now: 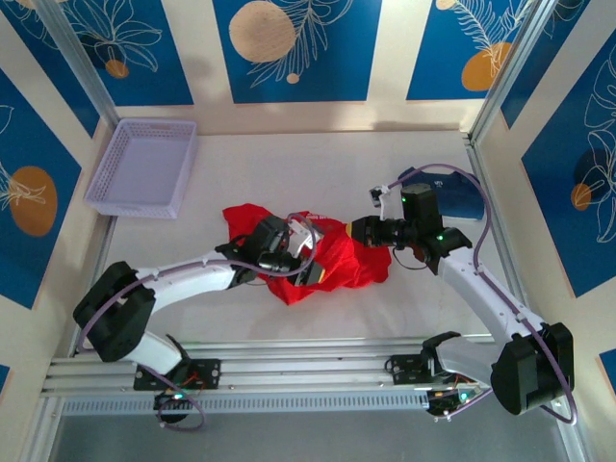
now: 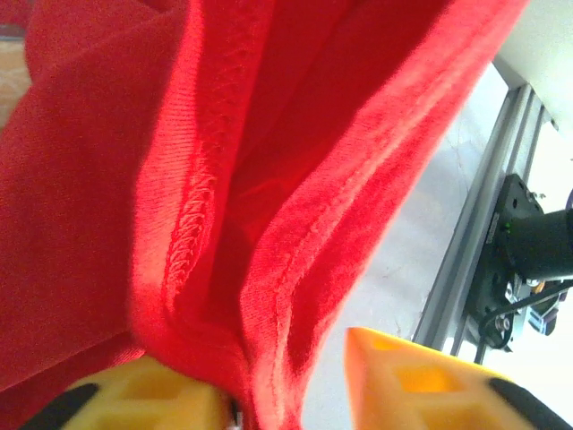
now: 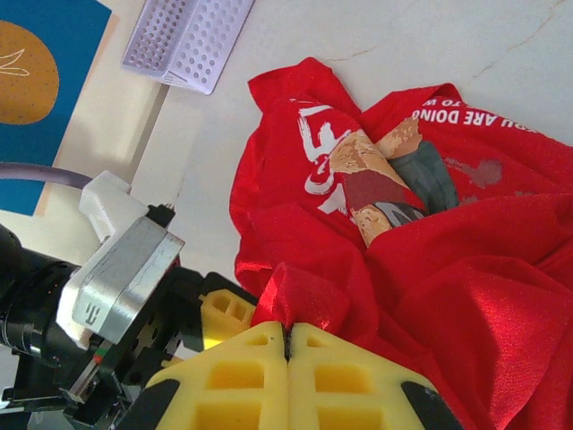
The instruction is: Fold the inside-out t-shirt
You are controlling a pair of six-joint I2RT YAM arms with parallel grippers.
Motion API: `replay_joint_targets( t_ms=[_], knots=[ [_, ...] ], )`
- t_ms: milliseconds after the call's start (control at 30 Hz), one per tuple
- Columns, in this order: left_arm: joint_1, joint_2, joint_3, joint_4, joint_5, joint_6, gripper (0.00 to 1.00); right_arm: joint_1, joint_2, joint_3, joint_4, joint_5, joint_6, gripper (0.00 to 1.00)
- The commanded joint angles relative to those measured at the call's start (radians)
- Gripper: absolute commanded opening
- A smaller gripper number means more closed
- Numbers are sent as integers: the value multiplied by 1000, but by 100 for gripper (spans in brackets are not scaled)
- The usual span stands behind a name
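Nearest the lens, right wrist view: right claw point(image 3: 287, 328), its yellow fingers point(image 3: 242, 367) clenched flat against each other. A bunched fold of the t-shirt point(image 3: 466, 296) is nipped at their tips. Red cloth rises straight out of the pinch and spreads away over the table point(image 3: 430, 45).

Left wrist view: left claw point(image 2: 269, 363) released, jaws apart. A hemmed edge of the red cloth hangs down between them and lies against one finger point(image 2: 134, 399). The other finger point(image 2: 421, 381) stands clear of the cloth, with pale table showing in the gap.

T-shirt: bright red, crumpled in a heap about the middle of the table, somewhat nearer the near edge than the far one. Seam stitching is exposed in the left wrist view. In the right wrist view a printed figure and white lettering show on one rumpled panel. From above, the left claw reaches into the heap from its left side and the right claw bites its right-hand end. The two claws are near each other, with cloth between them.

Outward: lavender perforated basket point(image 1: 144, 166) at the far left corner of the table, well apart from the heap. Dark blue patch point(image 1: 464, 197) near the right edge, partly hidden behind the right arm; cannot tell what it is.
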Motion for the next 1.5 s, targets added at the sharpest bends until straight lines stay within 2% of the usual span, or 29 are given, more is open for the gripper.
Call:
replay_joint_targets(
  t_ms=[0,67,267,433,700,900,1033,1100,1133,1233,1300,1400,1467],
  knots=[
    [1,3,26,-14,37,14,30,1,-13,32,-2,-4,-6,0],
    [1,-2,23,-31,32,25,30,-1,-13,37,-3,-5,-8,0],
    [-1,17,32,-50,30,40,40,0,-7,47,6,-14,-2,0],
    [-5,30,37,-57,36,46,41,-1,-8,49,1,-10,-5,0],
    [-4,-2,43,-78,-11,57,28,0,-2,45,3,-9,-8,0],
    [1,-57,53,-133,-60,90,11,2,1,46,13,-11,-3,0],
    [19,-170,57,-209,-140,130,1,38,30,71,28,37,-2,0],
    [39,-243,60,-250,-207,141,0,83,69,102,41,75,-4,1],
    [53,-279,62,-275,-253,143,0,109,97,130,43,94,-8,5],
    [112,-370,80,-350,-399,127,0,174,170,230,-2,106,-40,25],
    [153,-409,102,-402,-491,120,0,192,169,268,-68,159,-81,35],
    [209,-449,128,-443,-598,111,0,167,102,237,-130,243,-109,54],
    [239,-460,139,-449,-621,102,0,140,66,189,-153,288,-105,58]
  ],
)
